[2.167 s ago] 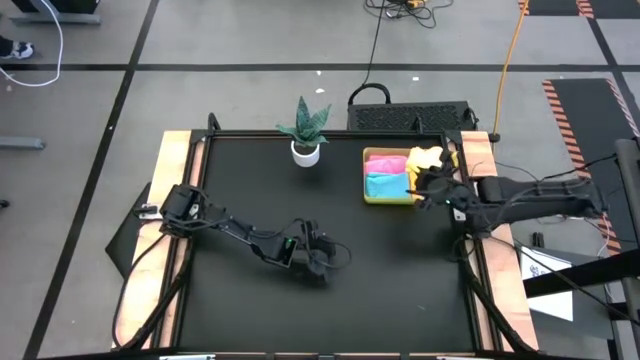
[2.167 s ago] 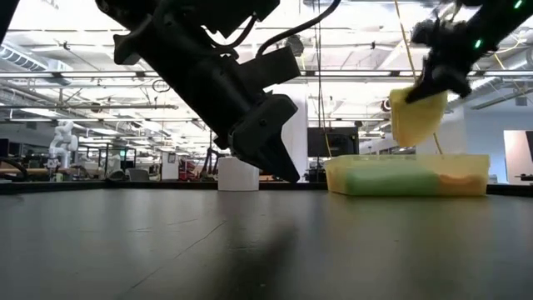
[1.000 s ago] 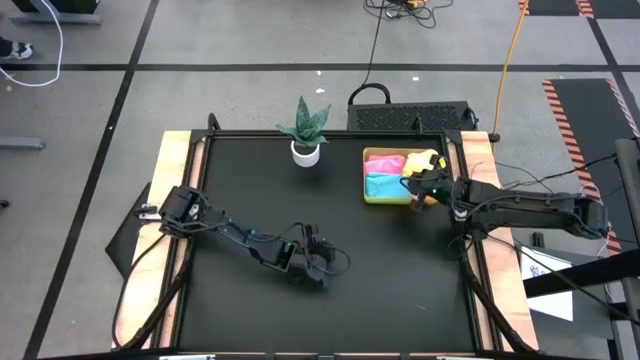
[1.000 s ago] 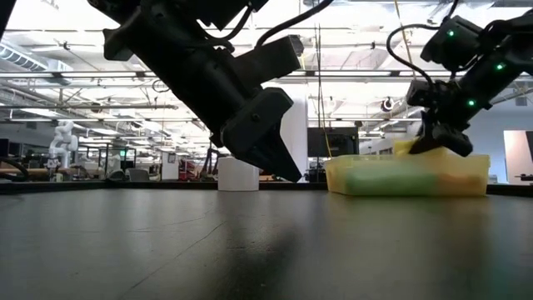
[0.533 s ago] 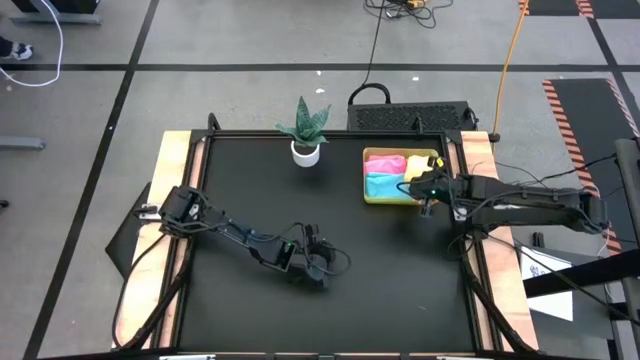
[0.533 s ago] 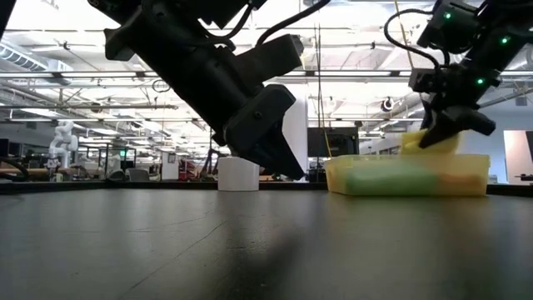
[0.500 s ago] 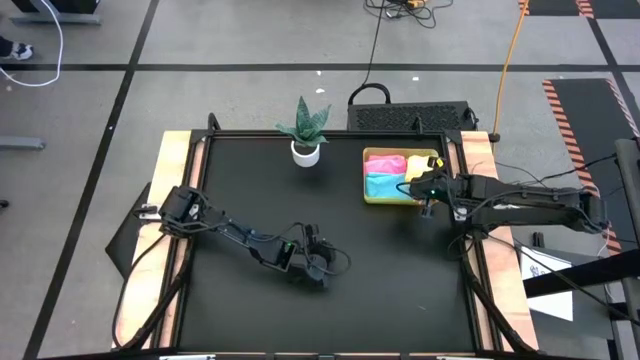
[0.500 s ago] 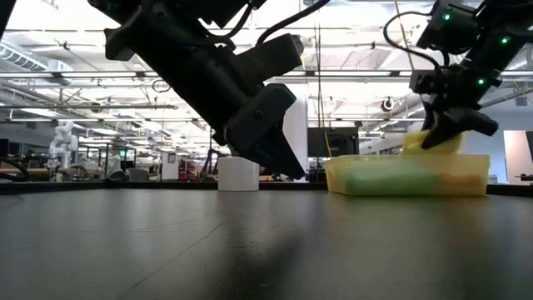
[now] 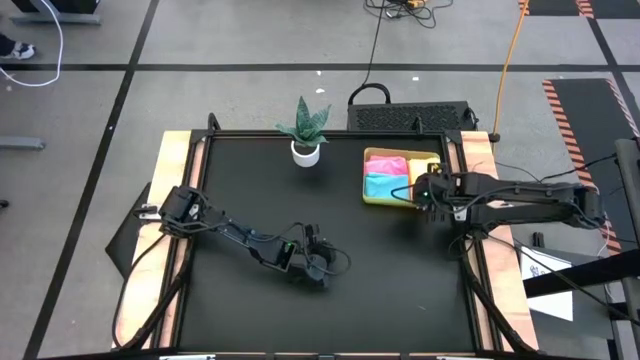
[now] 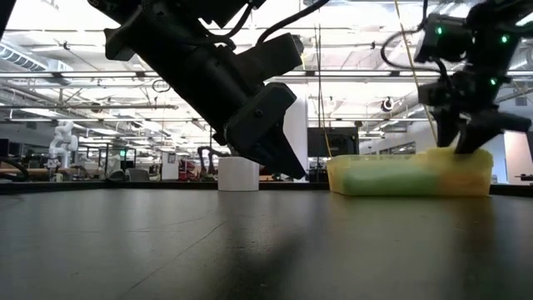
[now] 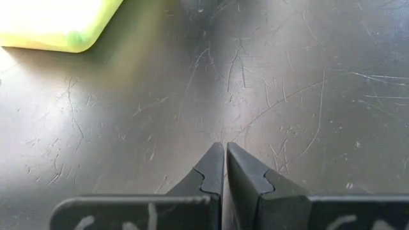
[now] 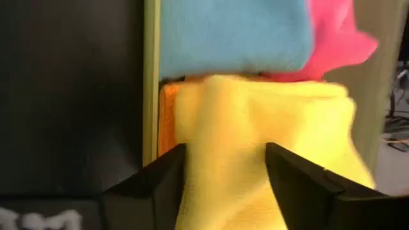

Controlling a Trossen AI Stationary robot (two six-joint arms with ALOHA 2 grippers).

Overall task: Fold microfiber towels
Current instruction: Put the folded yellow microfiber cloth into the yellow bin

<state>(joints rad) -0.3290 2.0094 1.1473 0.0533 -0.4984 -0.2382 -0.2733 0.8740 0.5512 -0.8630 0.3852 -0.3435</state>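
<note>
Black table [image 9: 250, 190], yellow-green tray [image 9: 366, 177], small potted plant [image 9: 305, 128] in white pot

Grey tiled floor [image 9: 240, 95] with dark seams, orange cable [image 9: 508, 55]; beyond, open hall, ceiling beams [image 10: 75, 79], bright lights.

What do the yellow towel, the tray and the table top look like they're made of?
Yellow towel: soft, fuzzy cloth, probably microfiber; its surface is matte and its edges rounded.
Tray: likely plastic; the yellow-green wall is smooth and slightly see-through, with colours showing through it.
Table top: a hard, dark, semi-glossy sheet, material unclear; it reflects light and carries many fine scratches.
</note>
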